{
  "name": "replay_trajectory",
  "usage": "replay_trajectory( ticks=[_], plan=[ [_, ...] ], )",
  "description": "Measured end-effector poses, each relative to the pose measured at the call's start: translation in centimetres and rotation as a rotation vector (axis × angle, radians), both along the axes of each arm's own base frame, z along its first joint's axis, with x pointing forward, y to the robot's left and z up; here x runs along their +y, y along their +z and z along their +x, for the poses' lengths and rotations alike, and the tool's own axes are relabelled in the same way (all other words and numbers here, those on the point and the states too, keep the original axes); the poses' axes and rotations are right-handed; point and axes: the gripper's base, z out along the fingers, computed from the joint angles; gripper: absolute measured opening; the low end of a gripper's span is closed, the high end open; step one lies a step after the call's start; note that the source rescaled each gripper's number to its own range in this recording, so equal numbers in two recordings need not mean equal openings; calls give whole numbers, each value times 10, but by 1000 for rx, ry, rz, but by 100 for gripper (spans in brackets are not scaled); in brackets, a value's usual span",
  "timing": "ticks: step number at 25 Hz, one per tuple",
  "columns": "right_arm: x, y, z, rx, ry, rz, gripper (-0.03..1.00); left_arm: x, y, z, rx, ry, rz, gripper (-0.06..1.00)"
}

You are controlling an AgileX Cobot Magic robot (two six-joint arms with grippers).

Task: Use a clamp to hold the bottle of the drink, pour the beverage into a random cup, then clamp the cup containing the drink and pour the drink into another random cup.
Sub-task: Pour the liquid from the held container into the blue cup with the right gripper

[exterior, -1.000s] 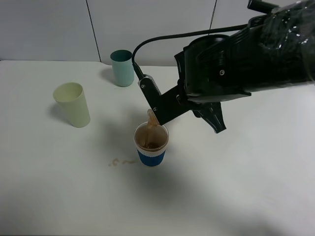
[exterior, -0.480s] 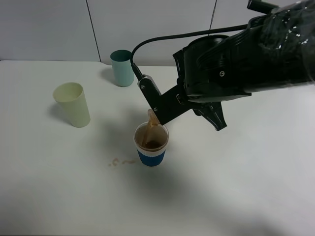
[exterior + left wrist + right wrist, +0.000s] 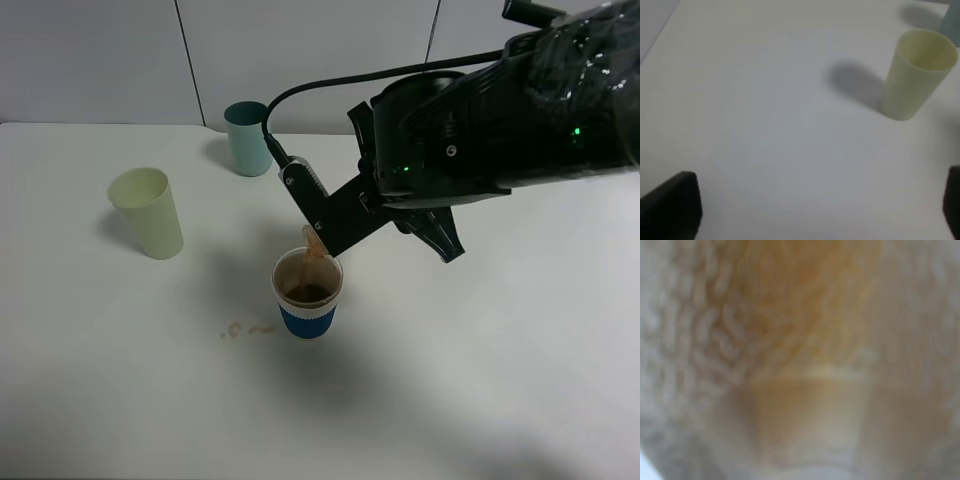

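While the right gripper [image 3: 312, 205] is clamping the bottle [image 3: 313, 240] tilted mouth-down, the beverage [image 3: 308, 292] is pooling in the blue-sleeved cup [image 3: 308, 320] directly beneath. Brown drips [image 3: 245, 329] are lying on the table [image 3: 480, 380] just beside that cup. The left gripper [image 3: 812, 207] is hanging with jaws spread wide, holding nothing, near the pale green tumbler [image 3: 917, 75].

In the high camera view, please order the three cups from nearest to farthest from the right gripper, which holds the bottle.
From the right gripper:
1. Blue-sleeved cup: just below it, under the tilted bottle.
2. Teal cup: behind it, near the back wall.
3. Pale green tumbler: far out on the left side.
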Motion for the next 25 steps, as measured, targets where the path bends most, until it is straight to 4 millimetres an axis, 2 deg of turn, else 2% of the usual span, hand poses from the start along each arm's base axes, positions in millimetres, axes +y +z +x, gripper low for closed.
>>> replay_trajectory(
  ticks=[25],
  plan=[
    [5,4,-3,-50,87,-82,2,0,0,0,0,0,0,90]
  ],
)
